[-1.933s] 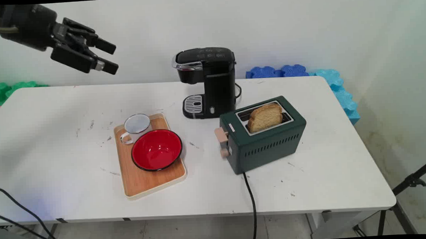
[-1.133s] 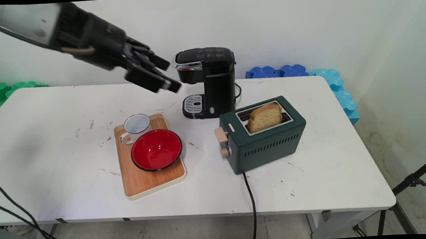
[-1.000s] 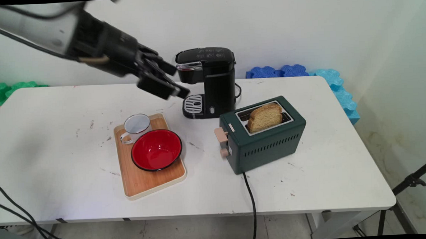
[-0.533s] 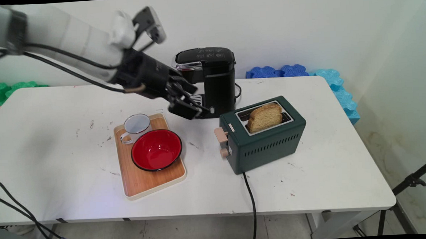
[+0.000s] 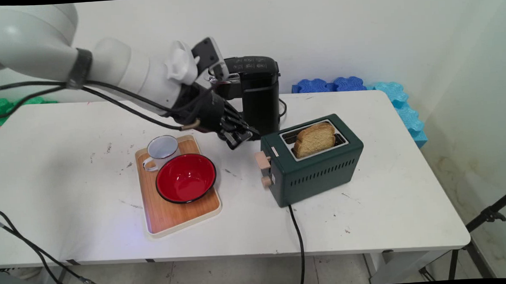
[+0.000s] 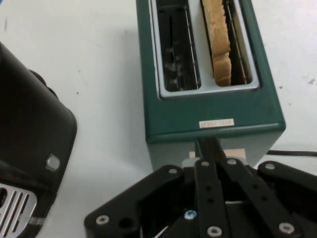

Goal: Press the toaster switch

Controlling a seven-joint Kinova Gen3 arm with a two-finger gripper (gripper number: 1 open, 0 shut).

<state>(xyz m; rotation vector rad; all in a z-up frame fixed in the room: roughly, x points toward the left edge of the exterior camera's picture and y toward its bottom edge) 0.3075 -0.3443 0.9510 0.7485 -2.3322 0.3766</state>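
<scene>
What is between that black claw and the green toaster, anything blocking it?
Nothing visible. The gripper hangs just off the toaster at its lever end, with only bare table between them. The coffee maker stands behind the gripper, and the tray lies off to the other side.

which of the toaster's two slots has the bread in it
The slot farther from the coffee maker holds the bread slice; in the hand view it is the right-hand slot. The other slot of the green toaster is empty.
</scene>
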